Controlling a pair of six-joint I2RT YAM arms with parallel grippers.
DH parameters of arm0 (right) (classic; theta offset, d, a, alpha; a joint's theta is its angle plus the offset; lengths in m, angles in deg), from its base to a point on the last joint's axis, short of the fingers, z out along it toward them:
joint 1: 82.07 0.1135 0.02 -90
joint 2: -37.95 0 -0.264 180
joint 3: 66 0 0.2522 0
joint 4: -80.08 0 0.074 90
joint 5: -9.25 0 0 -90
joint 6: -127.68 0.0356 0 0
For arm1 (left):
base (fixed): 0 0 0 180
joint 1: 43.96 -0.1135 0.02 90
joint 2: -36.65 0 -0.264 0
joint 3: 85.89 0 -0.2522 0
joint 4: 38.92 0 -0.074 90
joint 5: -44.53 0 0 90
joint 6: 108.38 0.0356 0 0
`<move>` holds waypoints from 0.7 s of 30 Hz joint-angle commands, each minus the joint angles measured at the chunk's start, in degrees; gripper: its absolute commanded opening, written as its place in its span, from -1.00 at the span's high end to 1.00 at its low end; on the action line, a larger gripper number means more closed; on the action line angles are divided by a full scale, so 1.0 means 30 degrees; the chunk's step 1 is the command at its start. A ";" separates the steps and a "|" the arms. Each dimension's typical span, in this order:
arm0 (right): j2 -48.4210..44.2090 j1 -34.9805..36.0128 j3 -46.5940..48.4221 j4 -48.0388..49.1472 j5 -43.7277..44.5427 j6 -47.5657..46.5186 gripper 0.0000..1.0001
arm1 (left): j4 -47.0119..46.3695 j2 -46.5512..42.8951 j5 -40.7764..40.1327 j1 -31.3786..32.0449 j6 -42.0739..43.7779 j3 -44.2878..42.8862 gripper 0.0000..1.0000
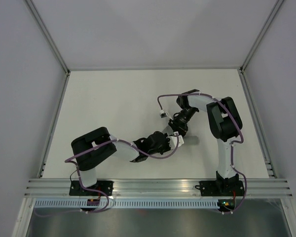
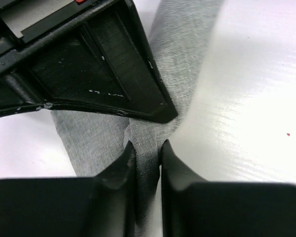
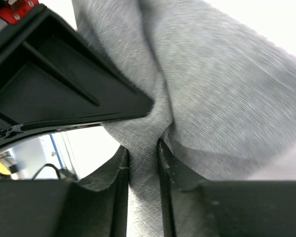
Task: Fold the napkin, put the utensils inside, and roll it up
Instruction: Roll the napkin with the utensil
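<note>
Left gripper [image 2: 147, 154] is clamped on a narrow pinch of the napkin [image 2: 180, 54], which runs from bottom centre to the top of the left wrist frame over the white table [image 2: 246, 98]. Right gripper [image 3: 142, 159] is slightly open around a gathered fold of the same cloth at lower centre of its own frame, and the two heads stand almost touching at mid-frame overhead. No utensils are visible. The step appears to be shaping the fold, which calls for drawing the arms apart evenly, keeping the cloth low and taut so that neither pinch slips.
</note>
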 commanded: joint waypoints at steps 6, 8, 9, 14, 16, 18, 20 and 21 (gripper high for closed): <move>-0.2452 -0.0383 -0.0859 0.1031 0.1450 -0.0580 0.24 | 0.0586 0.0422 0.1011 -0.0121 -0.1574 -0.0268 0.95; -0.3276 -0.0763 -0.1093 0.1583 0.1154 -0.0230 0.19 | 0.0762 0.0510 0.1306 -0.0179 -0.1808 -0.0209 0.95; -0.4121 -0.1054 -0.1355 0.1935 0.1094 0.0062 0.17 | 0.0879 0.0539 0.1771 -0.0179 -0.1896 -0.0209 0.95; -0.6353 -0.2520 -0.2352 0.4626 0.0947 0.1672 0.09 | 0.1143 0.0335 0.3149 -0.0706 -0.3037 0.0200 0.95; -0.7349 -0.3136 -0.3084 0.5305 0.0976 0.1677 0.07 | 0.1377 0.0247 0.4029 -0.1085 -0.3563 0.0318 0.95; -0.8749 -0.3400 -0.4337 0.6214 0.0714 0.1269 0.07 | 0.1844 0.0217 0.4673 -0.1350 -0.3916 0.0289 0.95; -0.9953 -0.3489 -0.5483 0.7699 0.0596 0.1032 0.06 | 0.2051 0.0188 0.5727 -0.1789 -0.4473 0.0318 0.95; -1.1265 -0.3489 -0.6823 0.8435 0.0625 0.1176 0.04 | 0.2168 0.0188 0.6485 -0.1935 -0.4881 0.0405 0.95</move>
